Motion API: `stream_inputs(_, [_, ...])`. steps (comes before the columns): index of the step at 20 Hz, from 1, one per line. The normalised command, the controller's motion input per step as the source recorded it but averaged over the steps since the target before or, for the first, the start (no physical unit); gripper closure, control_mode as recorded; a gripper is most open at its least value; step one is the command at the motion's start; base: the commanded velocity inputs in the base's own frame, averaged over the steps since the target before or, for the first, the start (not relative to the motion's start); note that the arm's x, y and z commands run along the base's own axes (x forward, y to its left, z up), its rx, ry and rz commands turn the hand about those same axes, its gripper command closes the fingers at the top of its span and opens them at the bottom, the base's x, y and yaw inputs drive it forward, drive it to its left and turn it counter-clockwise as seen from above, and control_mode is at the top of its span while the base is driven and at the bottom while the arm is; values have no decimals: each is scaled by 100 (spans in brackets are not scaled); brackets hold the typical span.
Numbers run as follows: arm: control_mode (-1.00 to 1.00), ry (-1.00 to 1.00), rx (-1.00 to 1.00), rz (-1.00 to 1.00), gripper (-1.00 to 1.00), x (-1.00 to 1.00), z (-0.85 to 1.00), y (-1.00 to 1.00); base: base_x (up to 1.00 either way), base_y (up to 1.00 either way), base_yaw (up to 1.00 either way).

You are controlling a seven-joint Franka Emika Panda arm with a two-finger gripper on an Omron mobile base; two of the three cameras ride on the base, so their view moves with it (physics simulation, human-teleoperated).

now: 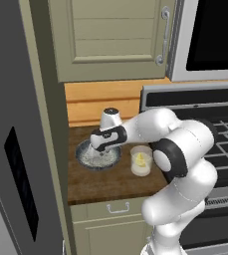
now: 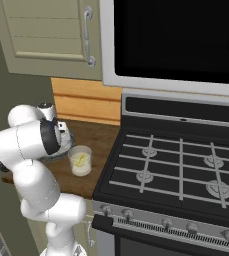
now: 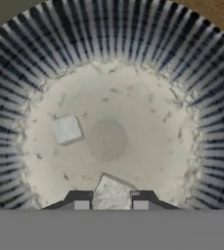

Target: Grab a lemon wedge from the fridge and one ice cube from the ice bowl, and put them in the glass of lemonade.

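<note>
My arm (image 1: 185, 164) rises from lower right of left base view, elbow bent fwd, forearm reaching left; wrist turned so hand points straight down. In right base view arm sits lower left, hand mostly hidden behind forearm. Gripper (image 3: 111, 202) in hand view: two dark fingertips (image 3: 80, 200) at bottom edge, jaws part-closed w/ a pale ice cube (image 3: 111, 193) sitting between them, tips touching its sides.

No legible text, no labels, no brand marks, no numbers, no signs on any surface in these views
</note>
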Motion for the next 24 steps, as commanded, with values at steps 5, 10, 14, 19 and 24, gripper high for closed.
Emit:
stream_inputs(5, [-100,-5,1,-2,100,-14,15,-4,0,0,0])
stream_inputs(10, [-100,0,-4,-1,100,-53,46,-21,0,0,0])
stream_inputs(14, [-100,-6,0,-6,100,-67,57,-58,0,0,0])
stream_inputs(19, [-100,-2,0,-10,100,-58,59,-78,0,0,0])
stream_inputs(24, [-100,0,0,-14,100,-35,38,-96,0,0,0])
